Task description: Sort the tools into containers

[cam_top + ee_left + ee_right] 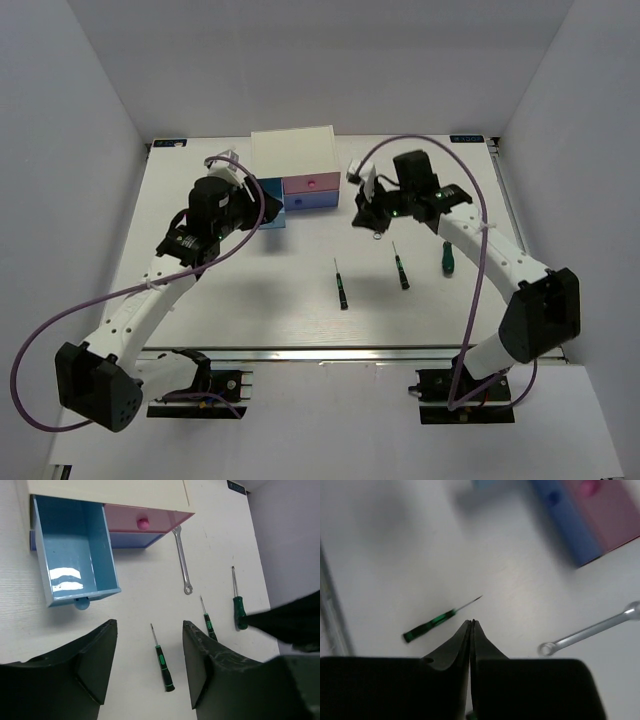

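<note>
Right gripper pinched closed (holding nothing) near the wrench — left gripper spread wide.

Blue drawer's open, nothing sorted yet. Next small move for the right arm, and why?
Probably open the right tool: it is pressed shut on nothing, and the wrench lies loose just beside it. The blue drawer stands open and empty, ready.
</note>
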{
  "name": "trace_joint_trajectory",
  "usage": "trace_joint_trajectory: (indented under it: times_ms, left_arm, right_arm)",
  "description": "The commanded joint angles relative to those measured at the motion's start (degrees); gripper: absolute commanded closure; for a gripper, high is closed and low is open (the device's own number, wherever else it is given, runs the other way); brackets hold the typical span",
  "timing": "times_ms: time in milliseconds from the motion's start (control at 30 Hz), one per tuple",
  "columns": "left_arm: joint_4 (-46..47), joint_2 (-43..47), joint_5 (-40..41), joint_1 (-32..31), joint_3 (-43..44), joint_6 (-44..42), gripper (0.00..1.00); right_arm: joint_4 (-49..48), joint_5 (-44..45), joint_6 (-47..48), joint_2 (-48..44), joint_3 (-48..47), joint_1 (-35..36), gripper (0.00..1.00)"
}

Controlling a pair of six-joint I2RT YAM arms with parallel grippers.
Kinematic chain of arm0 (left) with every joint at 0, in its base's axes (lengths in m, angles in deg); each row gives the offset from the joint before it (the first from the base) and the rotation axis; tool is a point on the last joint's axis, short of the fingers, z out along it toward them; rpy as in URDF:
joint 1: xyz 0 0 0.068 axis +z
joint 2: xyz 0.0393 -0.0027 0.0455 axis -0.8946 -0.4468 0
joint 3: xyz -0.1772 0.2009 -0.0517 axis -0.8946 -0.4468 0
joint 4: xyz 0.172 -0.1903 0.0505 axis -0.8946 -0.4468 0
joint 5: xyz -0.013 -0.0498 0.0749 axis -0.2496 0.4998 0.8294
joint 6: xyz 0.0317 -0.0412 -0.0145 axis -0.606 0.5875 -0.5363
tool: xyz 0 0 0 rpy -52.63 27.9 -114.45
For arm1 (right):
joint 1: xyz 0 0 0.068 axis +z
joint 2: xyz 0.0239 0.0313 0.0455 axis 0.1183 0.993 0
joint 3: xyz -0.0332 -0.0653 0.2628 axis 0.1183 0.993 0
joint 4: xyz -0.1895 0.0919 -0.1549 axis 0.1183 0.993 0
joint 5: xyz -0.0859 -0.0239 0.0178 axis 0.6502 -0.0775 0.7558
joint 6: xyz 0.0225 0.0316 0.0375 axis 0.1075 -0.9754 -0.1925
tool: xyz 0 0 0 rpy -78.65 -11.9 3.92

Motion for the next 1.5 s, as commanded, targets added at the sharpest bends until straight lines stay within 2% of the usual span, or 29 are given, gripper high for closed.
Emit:
trace_joint_trajectory:
  times_ms: [0, 33, 67, 167, 267, 400, 567, 667, 767, 900, 1067, 1200, 1467]
  left_arm:
    - [1.5, 3.35, -3.12, -0.2, -1.7, 1.94, 0.36]
    - [1.59, 3.71, -3.3, -0.2, -2.14, 2.21, 0.36]
    - [1.33, 4.06, -3.48, -0.2, -2.58, 2.38, 0.36]
    - [1.94, 6.34, -4.44, -0.2, -5.48, 3.87, 0.36]
    - [4.93, 9.85, -6.37, -0.2, -10.13, 4.85, 0.36]
    - [7.75, 13.9, -4.98, -0.55, -15.15, 7.04, 0.36]
    - [2.57, 14.52, -1.2, -0.9, -12.7, 7.13, 0.37]
    - [1.68, 16.53, -0.75, -0.9, -13.56, 7.22, 0.37]
    - [1.94, 19.78, -1.63, -0.9, -15.67, 7.83, 0.37]
    - [0.81, 24.01, -3.3, -0.9, -18.67, 7.84, 0.37]
    - [-2.45, 29.63, -3.13, -0.9, -20.16, 7.13, 0.37]
    - [-2.88, 33.76, -2.86, -0.9, -22.71, 9.32, 0.37]
    - [-8.42, 37.98, 0.65, -0.9, -21.84, 9.33, 0.37]
  right_arm:
    - [7.5, -0.96, -5.55, -3.97, 8.52, 2.02, 0.95]
    - [7.25, -0.69, -7.84, -4.85, 10.28, 2.02, 0.93]
    - [6.55, -0.51, -12.12, -6.51, 13.52, 2.11, 0.85]
    - [2.68, 1.58, -15.67, -9.07, 17.84, 3.16, 0.67]
    - [-2.5, 4.57, -20.94, -10.83, 22.5, 4.05, 0.62]
    - [-9.27, 14.76, -31.3, -10.84, 28.3, 6.85, 0.62]
    - [-12.7, 30.04, -44.84, -11.97, 31.12, 15.19, 0.62]
    - [-19.09, 34.88, -51.09, -13.99, 36.04, 20.38, 0.6]
    - [-22.37, 39.46, -54.34, -13.74, 38.33, 21.97, 0.56]
    - [-22.74, 42.73, -55.32, -9.62, 36.67, 22.06, 0.47]
    - [-26.77, 42.65, -55.23, -5.75, 36.14, 22.41, 0.47]
    - [-26.24, 43.78, -55.05, -4.86, 35.7, 24.0, 0.47]
    - [-26.07, 43.96, -56.72, -3.37, 35.7, 26.1, 0.47]
